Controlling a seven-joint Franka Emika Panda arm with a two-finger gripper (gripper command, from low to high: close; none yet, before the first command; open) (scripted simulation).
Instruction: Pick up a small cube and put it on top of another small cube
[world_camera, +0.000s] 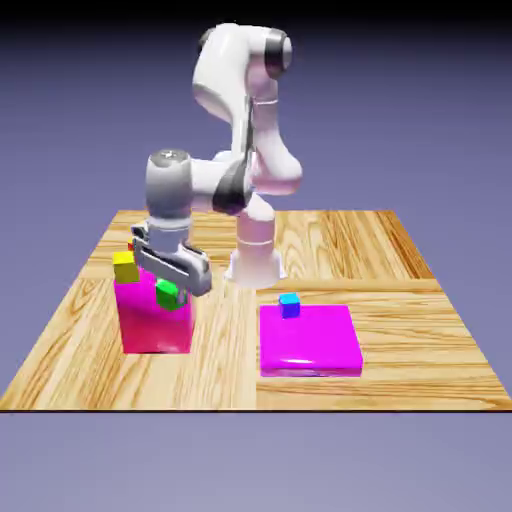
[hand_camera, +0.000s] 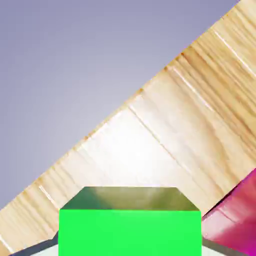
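The small green cube (world_camera: 166, 294) sits in my gripper (world_camera: 168, 296), which is shut on it, just above the tall magenta block (world_camera: 156, 320) at the exterior view's left. In the hand view the green cube (hand_camera: 130, 222) fills the bottom middle and hides most of my fingertips. A tiny yellow cube (world_camera: 125, 266) rests on that tall block's far left corner, close beside my hand. A tiny blue cube (world_camera: 290, 305) stands on the back edge of the flat magenta block (world_camera: 309, 340), right of the middle.
The wooden table (world_camera: 400, 260) spreads under both magenta blocks. The robot's white base (world_camera: 255, 262) stands behind them. In the hand view, table wood (hand_camera: 165, 135) runs diagonally, with the backdrop above it and a magenta block's corner (hand_camera: 237, 215) at lower right.
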